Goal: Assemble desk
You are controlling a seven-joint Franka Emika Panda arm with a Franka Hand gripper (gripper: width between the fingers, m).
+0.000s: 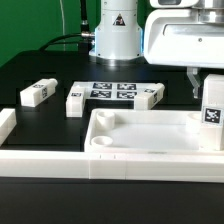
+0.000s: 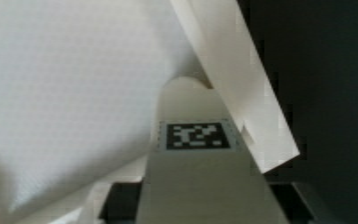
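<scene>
In the hand (image 1: 211,92), the leg (image 1: 213,116) stands upright.

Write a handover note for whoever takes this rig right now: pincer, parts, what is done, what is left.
Pincer: shut on one leg, held upright at the near corner of the desk top on the exterior view's right. Whether the leg sits in its socket cannot be told.
Parts: the desk top lies rim up at the front. At least two loose legs lie behind it, beside the marker board.
Done: one leg brought to its corner. The near socket on the exterior view's left is empty.
Left: seat this leg, then fit the others.
</scene>
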